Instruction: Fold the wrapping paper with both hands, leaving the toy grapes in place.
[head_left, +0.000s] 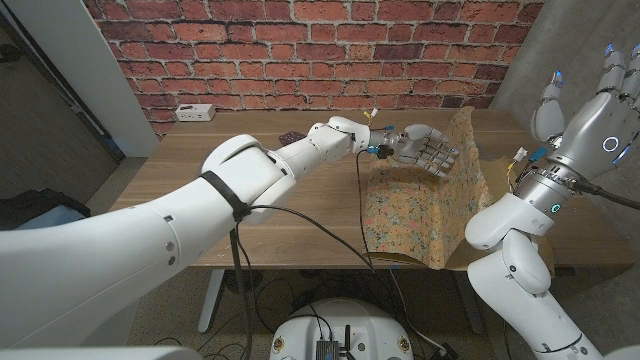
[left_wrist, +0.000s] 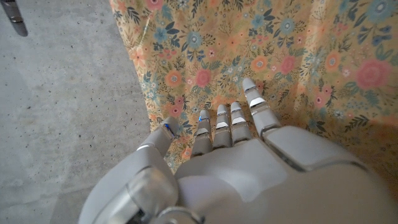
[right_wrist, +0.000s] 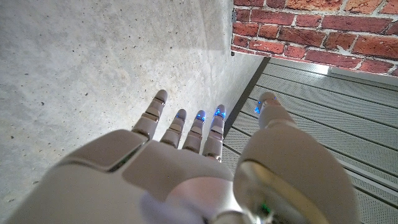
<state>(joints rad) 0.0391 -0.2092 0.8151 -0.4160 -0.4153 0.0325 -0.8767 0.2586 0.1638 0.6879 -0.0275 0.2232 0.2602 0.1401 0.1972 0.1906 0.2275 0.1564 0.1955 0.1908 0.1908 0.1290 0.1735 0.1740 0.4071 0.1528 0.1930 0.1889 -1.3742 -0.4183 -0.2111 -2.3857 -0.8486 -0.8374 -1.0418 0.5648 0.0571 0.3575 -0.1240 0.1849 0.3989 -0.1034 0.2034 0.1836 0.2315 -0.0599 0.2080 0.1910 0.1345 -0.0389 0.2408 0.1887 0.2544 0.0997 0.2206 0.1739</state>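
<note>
The left hand (head_left: 428, 152) reaches over the table's middle, fingers (left_wrist: 231, 122) spread and empty, pressed against the raised flap of the floral wrapping paper (head_left: 420, 215). That sheet lies at the wooden table's (head_left: 200, 200) right front part, its front edge reaching the table's front edge and its right side standing up. The right hand (head_left: 590, 105) hovers high beyond the table's right edge, fingers splayed, holding nothing. A small white box sits at the far left corner.
</note>
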